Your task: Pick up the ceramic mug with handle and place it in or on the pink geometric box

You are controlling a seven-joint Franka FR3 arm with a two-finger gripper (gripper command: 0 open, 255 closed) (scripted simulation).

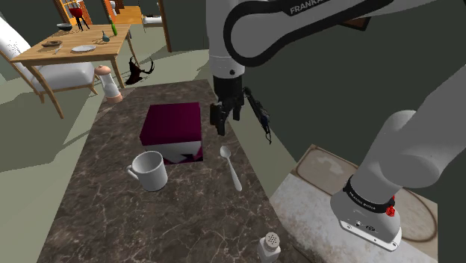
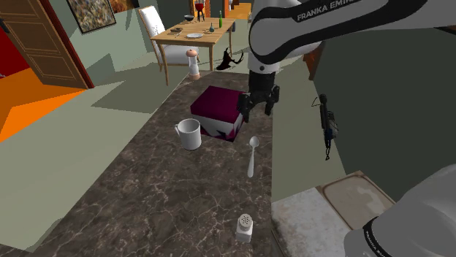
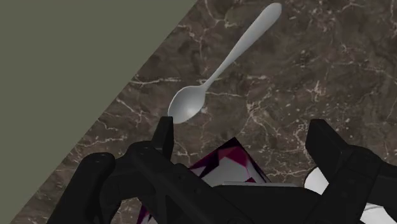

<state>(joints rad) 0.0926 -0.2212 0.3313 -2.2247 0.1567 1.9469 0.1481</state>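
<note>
A white mug (image 1: 151, 170) (image 2: 189, 134) with a handle stands upright on the dark marble counter (image 1: 187, 217), just in front of a magenta box (image 1: 173, 131) (image 2: 219, 111) with a white-patterned side. My black gripper (image 1: 228, 119) (image 2: 257, 108) hangs open above the counter, off the box's right edge in the shoulder view and apart from the mug. In the wrist view the fingers (image 3: 164, 133) stand wide apart around the gripper (image 3: 245, 137) with nothing held. Below them are a corner of the box (image 3: 226, 162) and a sliver of the mug (image 3: 318, 181).
A silver spoon (image 1: 231, 166) (image 2: 252, 155) (image 3: 222, 63) lies beside the box near the counter's edge. A salt shaker (image 1: 270, 245) (image 2: 245, 227) stands at the near end, a pepper mill (image 1: 111, 84) (image 2: 194, 64) at the far end. A dining table (image 1: 75, 48) stands beyond.
</note>
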